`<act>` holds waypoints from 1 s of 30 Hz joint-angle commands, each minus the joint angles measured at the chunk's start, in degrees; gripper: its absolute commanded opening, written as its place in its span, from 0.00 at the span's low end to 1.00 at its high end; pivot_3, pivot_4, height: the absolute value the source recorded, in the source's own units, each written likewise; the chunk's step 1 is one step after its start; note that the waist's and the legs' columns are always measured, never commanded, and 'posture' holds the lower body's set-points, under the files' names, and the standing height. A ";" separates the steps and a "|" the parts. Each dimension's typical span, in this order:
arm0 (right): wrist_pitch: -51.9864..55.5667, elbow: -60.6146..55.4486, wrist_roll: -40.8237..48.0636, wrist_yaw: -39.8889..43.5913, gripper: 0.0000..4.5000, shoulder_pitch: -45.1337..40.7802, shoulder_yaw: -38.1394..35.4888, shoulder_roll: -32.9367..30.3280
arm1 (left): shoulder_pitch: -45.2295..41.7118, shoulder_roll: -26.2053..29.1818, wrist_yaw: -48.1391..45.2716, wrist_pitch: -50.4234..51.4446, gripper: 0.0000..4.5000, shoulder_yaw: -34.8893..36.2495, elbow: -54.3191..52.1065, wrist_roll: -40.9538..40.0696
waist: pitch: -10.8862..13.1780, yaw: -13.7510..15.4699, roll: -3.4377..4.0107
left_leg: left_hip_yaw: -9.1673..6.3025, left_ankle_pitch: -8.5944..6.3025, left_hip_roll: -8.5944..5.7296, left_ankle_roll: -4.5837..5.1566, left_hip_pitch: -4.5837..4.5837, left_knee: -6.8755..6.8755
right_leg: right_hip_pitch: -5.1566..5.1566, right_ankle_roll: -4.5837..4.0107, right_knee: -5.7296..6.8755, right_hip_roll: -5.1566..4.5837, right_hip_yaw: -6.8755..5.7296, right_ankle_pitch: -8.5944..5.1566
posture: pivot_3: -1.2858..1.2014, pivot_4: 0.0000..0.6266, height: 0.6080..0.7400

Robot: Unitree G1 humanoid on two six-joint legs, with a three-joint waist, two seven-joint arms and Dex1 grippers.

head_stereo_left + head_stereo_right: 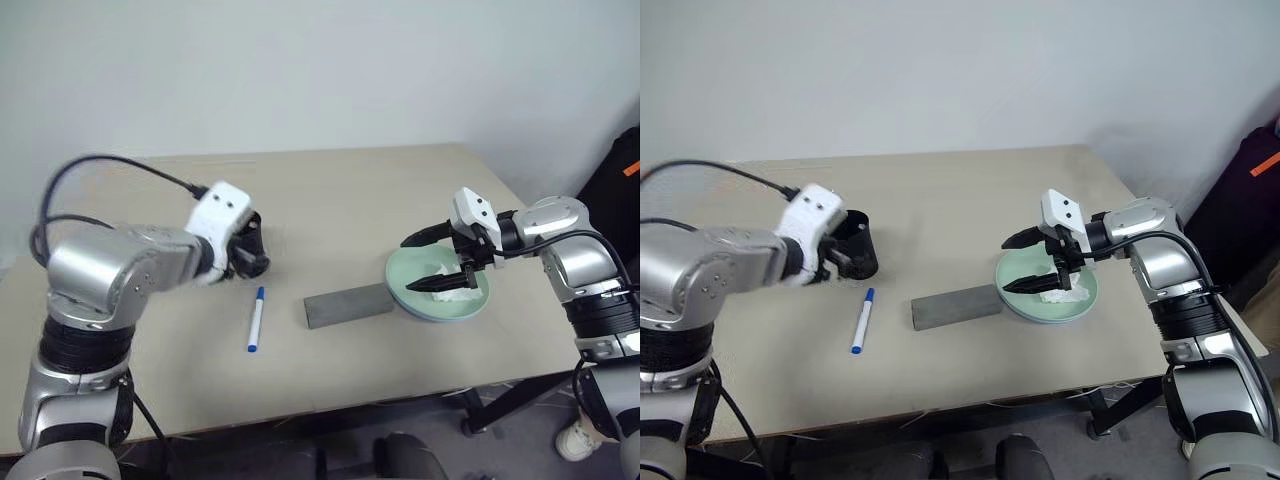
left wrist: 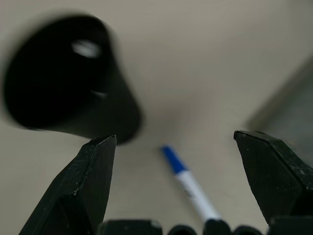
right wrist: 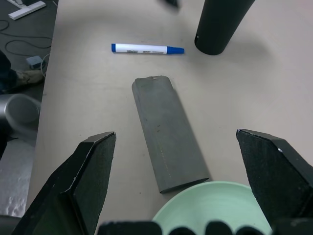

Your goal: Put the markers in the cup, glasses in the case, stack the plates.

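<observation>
One marker [image 1: 256, 320] lies loose on the table [image 1: 960, 190], the blue-capped one, and it is the thing my next reach turns on. It rests flat, just in front of the cup [image 1: 856, 248] and on my left half of the table, between the cup and the closed grey case [image 1: 955, 306]. Its long axis runs nearly away from me, capped end toward the cup, far end tipped slightly to my right. In my left wrist view the same marker [image 2: 190, 186] lies low between my two fingers [image 2: 83, 191], running out toward the cup's base [image 2: 68, 88].

My left gripper [image 2: 183, 147] is released, fingers spread wide and holding nothing, and it hangs just beside the cup, angled down at the table. That puts it much nearer the marker than my right gripper [image 1: 437, 262], which is also spread and empty, poised over the stacked plates [image 1: 476, 312] (mint green on top of light blue, with a crumpled white tissue [image 1: 452, 292] lying on them) well off to my right.

So I judge the pick to be the left arm's job: drop a little toward me and down, and close across the marker's narrow width, not along its length. A glint of white shows inside the cup, perhaps the other marker, though I cannot say for sure.
</observation>
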 commanded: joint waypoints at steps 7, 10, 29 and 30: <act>-0.74 -0.29 0.90 0.61 0.95 -1.70 -0.85 0.22 | 6.61 -12.51 25.16 0.43 0.91 5.16 5.89 -7.35 | -0.01 0.32 -0.02 | -0.03 -0.07 -0.01 -0.29 -0.02 0.00 | 0.00 -0.15 0.02 0.00 0.02 0.09 | 0.52 0.00 0.99; -0.64 -0.44 0.90 0.67 0.95 -1.60 -0.87 0.12 | 6.77 -13.47 29.87 0.43 0.91 5.73 7.27 -9.14 | -0.02 0.32 -0.02 | -0.02 -0.03 -0.03 -0.35 0.01 0.01 | 0.01 -0.16 0.02 0.00 0.02 0.10 | 0.52 0.00 0.99; -0.42 -0.79 0.75 0.34 0.95 -1.73 -0.92 0.34 | 5.90 -10.17 39.85 0.43 0.55 1.17 12.19 -19.19 | -0.02 0.24 -0.01 | -0.02 0.07 -0.23 -0.40 0.02 0.01 | 0.02 -0.20 0.03 0.02 0.02 0.13 | 0.52 0.00 0.99; -0.44 -0.68 0.74 0.33 0.95 -1.81 -0.92 0.39 | 5.89 -9.99 40.23 0.43 0.46 1.01 12.37 -19.71 | -0.02 0.24 -0.01 | -0.01 0.07 -0.24 -0.40 0.03 0.00 | 0.02 -0.20 0.03 0.02 0.02 0.14 | 0.52 0.00 0.99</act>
